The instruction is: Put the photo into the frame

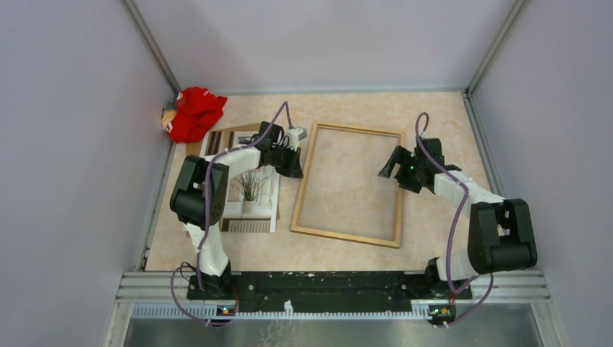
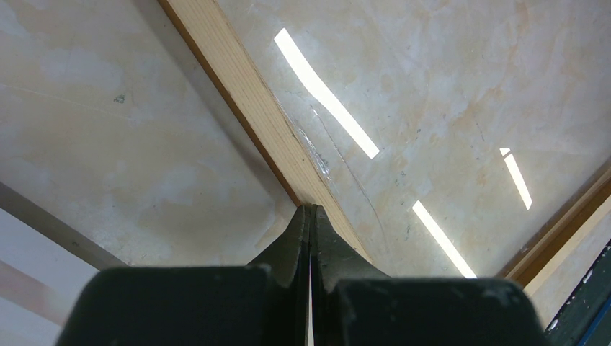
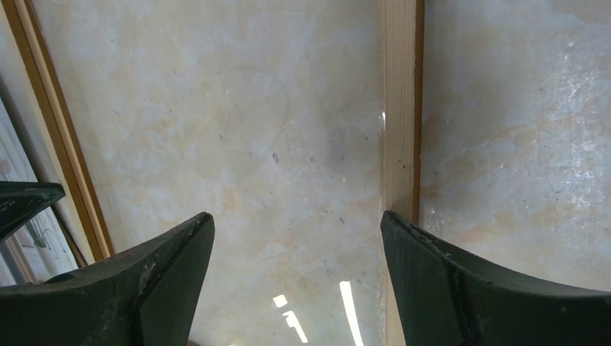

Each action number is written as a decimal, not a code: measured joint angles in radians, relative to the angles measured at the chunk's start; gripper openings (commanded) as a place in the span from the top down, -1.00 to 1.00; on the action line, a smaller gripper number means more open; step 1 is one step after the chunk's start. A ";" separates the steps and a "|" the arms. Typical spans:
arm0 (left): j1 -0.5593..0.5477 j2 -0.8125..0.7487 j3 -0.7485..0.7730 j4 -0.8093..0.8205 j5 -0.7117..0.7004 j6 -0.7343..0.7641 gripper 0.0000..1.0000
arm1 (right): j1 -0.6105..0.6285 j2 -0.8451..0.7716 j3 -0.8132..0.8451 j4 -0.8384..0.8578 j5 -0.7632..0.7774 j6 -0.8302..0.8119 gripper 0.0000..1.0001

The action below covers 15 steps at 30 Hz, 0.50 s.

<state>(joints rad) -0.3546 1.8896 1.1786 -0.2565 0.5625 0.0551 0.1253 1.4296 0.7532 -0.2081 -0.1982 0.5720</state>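
The frame [image 1: 346, 236], a thin golden-brown wooden rectangle, lies flat mid-table with the marbled top showing through it. The photo [image 1: 251, 191], a white-bordered print of a potted plant, lies left of it, partly under my left arm. My left gripper [image 1: 295, 166] is shut with nothing between its fingers. In the left wrist view its tip [image 2: 311, 210] rests at the frame's left rail [image 2: 252, 101]. My right gripper [image 1: 390, 168] stands open over the frame's right side. In the right wrist view the gripper [image 3: 297, 225] has one finger above the right rail [image 3: 400, 108].
A red cloth bundle [image 1: 192, 113] sits in the far left corner against the wall. A brown board [image 1: 231, 131] pokes out from behind the photo. Grey walls close the table on the left, back and right. The arm bases stand along the near edge.
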 measured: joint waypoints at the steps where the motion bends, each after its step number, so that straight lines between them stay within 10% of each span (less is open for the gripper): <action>1: 0.000 0.000 0.000 0.000 0.000 0.000 1.00 | -0.003 0.000 -0.001 0.003 -0.005 0.004 -0.70; 15: 0.000 0.000 0.000 0.000 -0.003 0.001 1.00 | -0.019 0.004 -0.019 0.063 -0.042 0.047 -0.69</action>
<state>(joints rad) -0.3542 1.8896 1.1790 -0.2569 0.5598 0.0559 0.1059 1.4334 0.7338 -0.1448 -0.2405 0.6186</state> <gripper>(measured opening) 0.005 0.850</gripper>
